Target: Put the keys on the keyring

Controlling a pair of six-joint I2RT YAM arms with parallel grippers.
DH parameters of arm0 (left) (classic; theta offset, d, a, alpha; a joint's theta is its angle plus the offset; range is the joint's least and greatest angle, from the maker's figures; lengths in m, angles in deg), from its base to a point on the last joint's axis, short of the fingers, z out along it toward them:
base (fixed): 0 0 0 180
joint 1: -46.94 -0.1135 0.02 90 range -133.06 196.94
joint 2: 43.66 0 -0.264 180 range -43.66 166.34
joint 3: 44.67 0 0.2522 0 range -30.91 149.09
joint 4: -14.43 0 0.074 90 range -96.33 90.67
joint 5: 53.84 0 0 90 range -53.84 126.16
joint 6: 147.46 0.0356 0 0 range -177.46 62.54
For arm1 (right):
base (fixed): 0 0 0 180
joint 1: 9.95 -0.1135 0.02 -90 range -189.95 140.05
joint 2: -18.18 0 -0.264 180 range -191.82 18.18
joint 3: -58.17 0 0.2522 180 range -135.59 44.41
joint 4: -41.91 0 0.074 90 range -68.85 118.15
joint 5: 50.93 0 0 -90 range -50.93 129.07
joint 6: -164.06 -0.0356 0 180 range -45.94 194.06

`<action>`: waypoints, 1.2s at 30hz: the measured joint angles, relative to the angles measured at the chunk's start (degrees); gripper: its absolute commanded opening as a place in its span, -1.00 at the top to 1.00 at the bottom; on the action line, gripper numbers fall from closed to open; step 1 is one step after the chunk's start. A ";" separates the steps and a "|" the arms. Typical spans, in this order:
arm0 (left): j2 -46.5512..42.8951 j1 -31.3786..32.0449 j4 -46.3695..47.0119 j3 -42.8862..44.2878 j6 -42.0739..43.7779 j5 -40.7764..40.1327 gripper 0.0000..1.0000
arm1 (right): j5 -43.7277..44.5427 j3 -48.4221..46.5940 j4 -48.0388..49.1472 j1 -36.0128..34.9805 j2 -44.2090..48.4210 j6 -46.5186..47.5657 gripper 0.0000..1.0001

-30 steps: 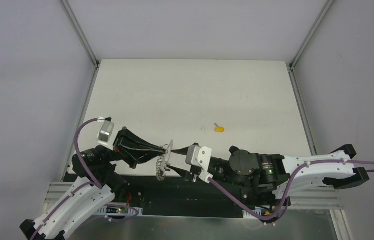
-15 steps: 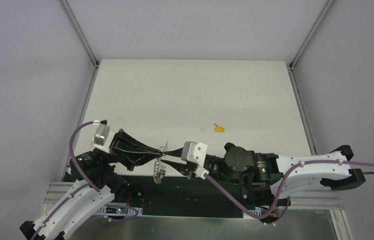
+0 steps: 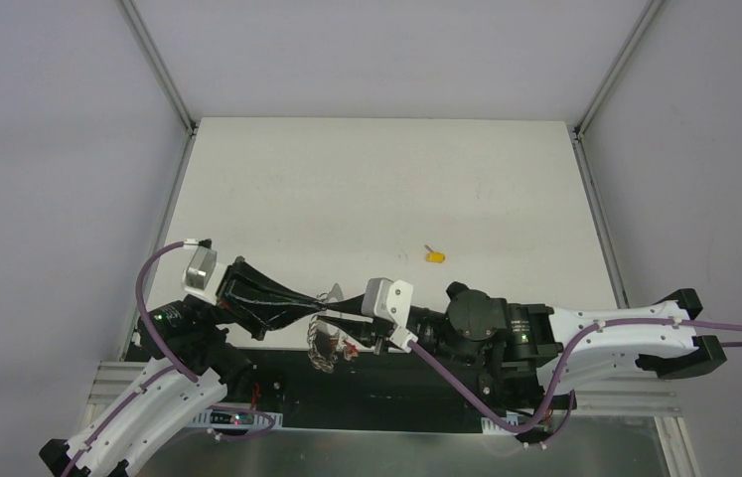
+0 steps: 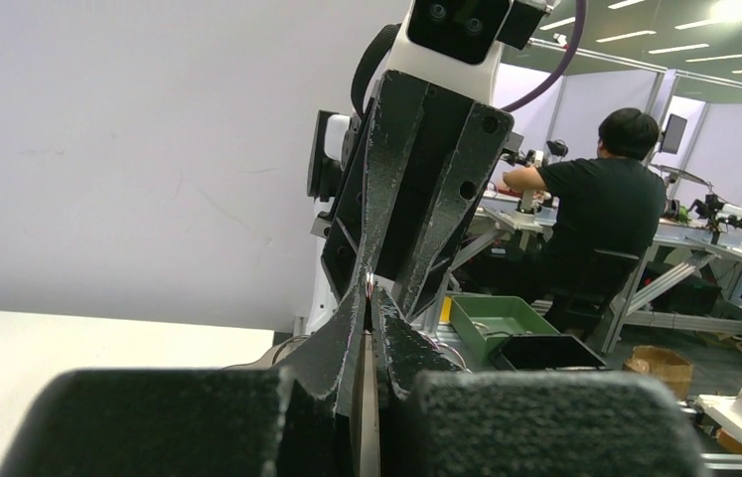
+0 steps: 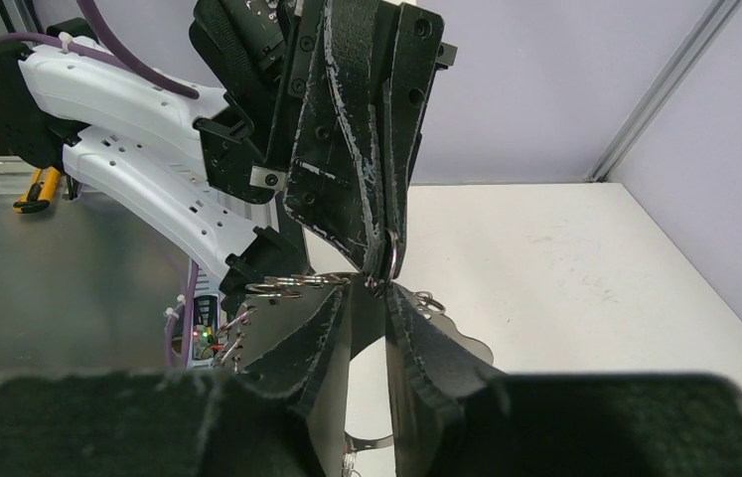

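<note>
The keyring (image 3: 322,344), a silver loop with small rings, a dangling chain and a flat silver tag, hangs above the table's near edge. My left gripper (image 3: 320,304) is shut on it; in the left wrist view (image 4: 371,290) a thin metal edge sits between its fingers. My right gripper (image 3: 340,321) meets it tip to tip, and in the right wrist view (image 5: 368,289) its fingers close around the flat silver tag (image 5: 389,260). Small rings (image 5: 280,286) stick out to the left. A yellow-headed key (image 3: 435,257) lies alone on the table (image 3: 367,189), far beyond both grippers.
The white table is bounded by grey walls and metal corner posts (image 3: 158,70). A black strip and a metal rail (image 3: 277,393) run under the grippers at the near edge. Purple cables (image 3: 466,393) loop along both arms.
My right gripper has moved slightly left, its tips still close to my left gripper at the keyring. My left gripper has drawn back slightly. The dangling cluster has shifted a little.
</note>
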 measured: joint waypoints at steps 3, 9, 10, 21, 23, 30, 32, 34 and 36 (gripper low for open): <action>0.00 0.00 -0.02 0.00 0.00 0.28 1.00 | 0.00 0.00 0.04 0.00 0.09 -0.15 0.60; 0.11 0.00 -0.04 0.00 0.00 0.68 1.00 | 0.00 0.00 0.09 0.00 0.31 -0.37 0.60; 0.13 0.00 -0.04 0.00 0.00 0.74 1.00 | 0.00 0.00 0.07 0.00 0.33 -0.39 0.60; 0.17 0.00 0.09 0.00 -0.09 1.73 1.00 | 0.00 0.00 0.09 0.00 0.44 -0.46 0.92; 0.17 0.00 0.35 0.00 -0.07 1.73 1.00 | -0.02 0.00 0.07 0.00 0.55 -0.63 1.00; 0.15 0.00 0.63 0.00 -0.17 2.27 1.00 | -1.33 0.00 0.02 0.00 0.61 -1.05 1.00; 0.17 0.00 0.94 0.00 -0.26 2.82 1.00 | -1.77 0.00 0.00 0.00 0.66 -1.03 1.00; 0.20 0.00 1.25 0.00 -0.44 3.26 1.00 | -2.14 0.00 0.02 0.00 0.68 -0.96 1.00; 0.31 0.00 1.49 0.00 -0.57 3.52 1.00 | -2.32 0.00 0.00 0.00 0.70 -0.85 1.00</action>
